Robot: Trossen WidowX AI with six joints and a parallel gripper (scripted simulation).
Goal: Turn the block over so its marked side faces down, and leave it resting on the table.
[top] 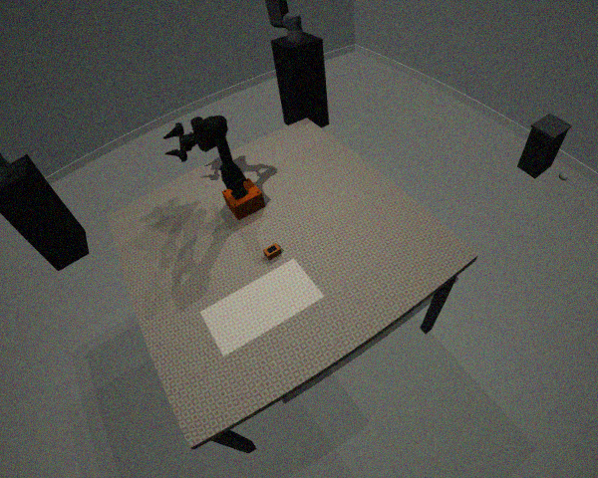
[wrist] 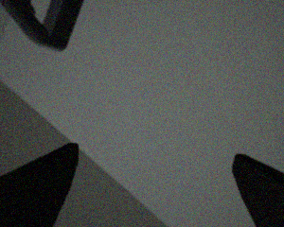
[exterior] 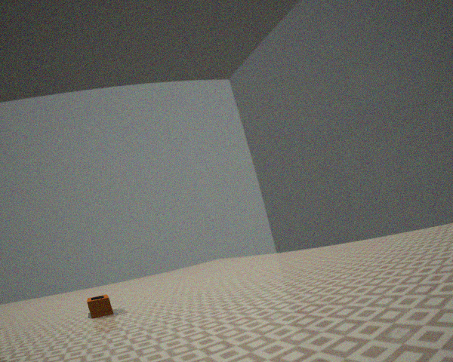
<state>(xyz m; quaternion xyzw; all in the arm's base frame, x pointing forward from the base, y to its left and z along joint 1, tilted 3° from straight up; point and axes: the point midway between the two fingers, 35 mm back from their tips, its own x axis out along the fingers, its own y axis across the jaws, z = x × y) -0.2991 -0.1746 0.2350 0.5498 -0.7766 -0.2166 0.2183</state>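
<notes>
The block (top: 272, 251) (exterior: 100, 307) is small and orange and rests on the patterned table (top: 371, 247) (exterior: 297, 304). Its dark marked side faces up. My gripper (top: 165, 145) (wrist: 155, 153) is open, with nothing between its fingers. It is raised high above the table, on the far side of the arm's orange base from the block. The block does not show in the wrist view.
The arm's orange base (top: 243, 200) stands on the table behind the block. A pale rectangle (top: 262, 307) lies on the table just in front of the block. Dark pedestals (top: 302, 77) (top: 39, 216) stand beyond the table edges, two of them with dark arm-like shapes on top.
</notes>
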